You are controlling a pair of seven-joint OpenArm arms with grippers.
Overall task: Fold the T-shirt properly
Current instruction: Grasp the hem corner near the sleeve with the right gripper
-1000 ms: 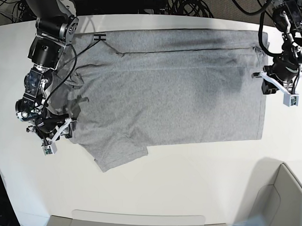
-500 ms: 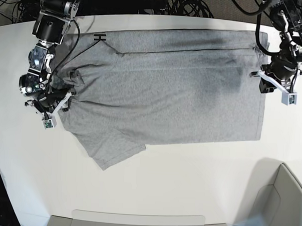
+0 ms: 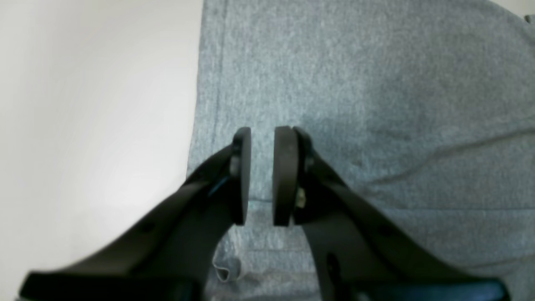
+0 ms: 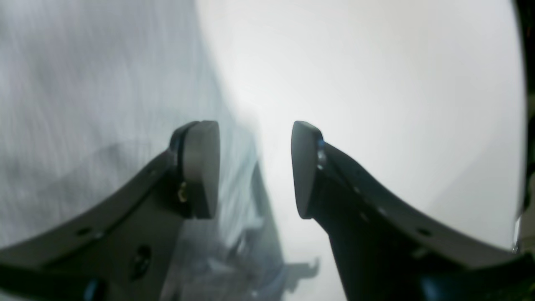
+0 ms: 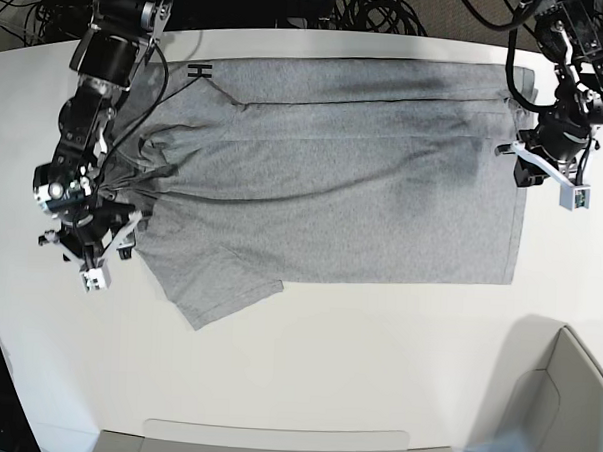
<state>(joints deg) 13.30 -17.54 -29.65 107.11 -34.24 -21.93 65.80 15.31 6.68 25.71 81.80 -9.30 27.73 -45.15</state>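
The heather-grey T-shirt (image 5: pixel 333 187) lies spread, plain side up, on the white table (image 5: pixel 327 337), with one sleeve pointing toward the front left. My right gripper (image 5: pixel 110 248) stands at the shirt's wrinkled left edge. In the right wrist view, blurred, the right gripper (image 4: pixel 254 138) is wide open with nothing between its fingers, one pad over the T-shirt (image 4: pixel 83 83) and the other over bare table. My left gripper (image 5: pixel 529 168) hangs at the hem on the right. In the left wrist view the left gripper (image 3: pixel 262 138) has its pads a narrow gap apart over the flat T-shirt (image 3: pixel 376 83).
A small black mark (image 5: pixel 198 72) sits by the shirt's top left corner. A grey bin (image 5: pixel 564 398) stands at the front right and a flat tray (image 5: pixel 272 443) at the front edge. Black cables (image 5: pixel 371 9) lie behind the table.
My right gripper went up along the shirt's left edge, then came back down. The sleeve and lower hem shifted left and the left side wrinkled more. The left arm barely moved.
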